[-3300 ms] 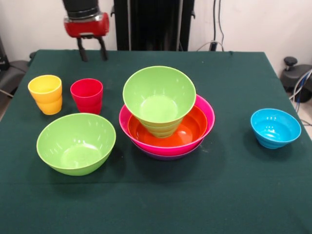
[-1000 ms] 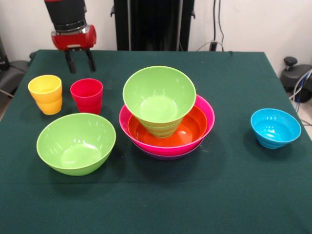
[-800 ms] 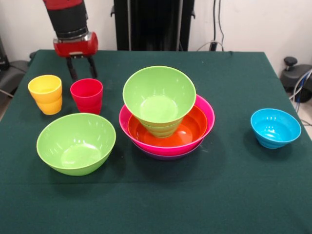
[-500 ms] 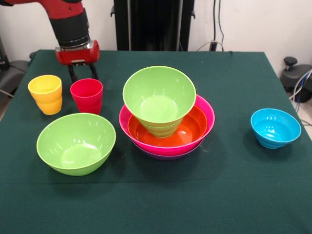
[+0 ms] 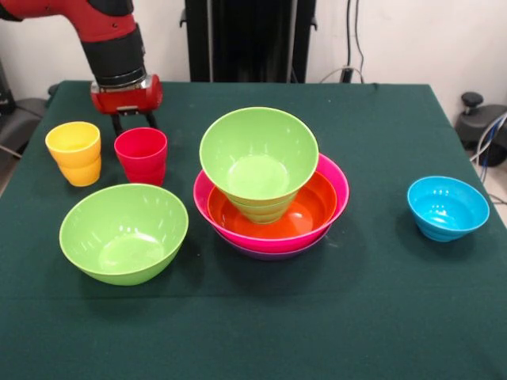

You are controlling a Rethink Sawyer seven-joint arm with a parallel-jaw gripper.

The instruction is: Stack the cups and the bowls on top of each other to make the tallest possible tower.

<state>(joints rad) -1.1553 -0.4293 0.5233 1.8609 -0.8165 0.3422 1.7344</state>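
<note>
Tower (image 5: 271, 207) sits mid-bench: purple bowl (image 5: 265, 254) barely showing at the bottom, hot pink bowl (image 5: 333, 184) in it, orange bowl (image 5: 313, 207) nested inside, then a lime green bowl (image 5: 259, 150) on top, tilted a bit and propped on something green under it, probably the small lime bowl, can't tell for sure. So four, maybe five, pieces are stacked.

Still loose: second large lime bowl (image 5: 123, 232) toward the bench's front left in the picture, sky blue bowl (image 5: 447, 207) alone near the right edge, well apart from the rest. Red cup (image 5: 141, 155) and yellow cup (image 5: 74, 152) stand upright side by side, near the left edge, just behind the loose lime bowl. No orange cup visible on its own.

Hand (image 5: 131, 120) is low at the back of the red cup, fingers mostly hidden behind the cup's rim; they look spread, holding nothing. Can't tell whether they touch the cup.

Judgement: roughly half done. Left: loose lime bowl, blue bowl, both cups. Red cup looks like the next pick.
</note>
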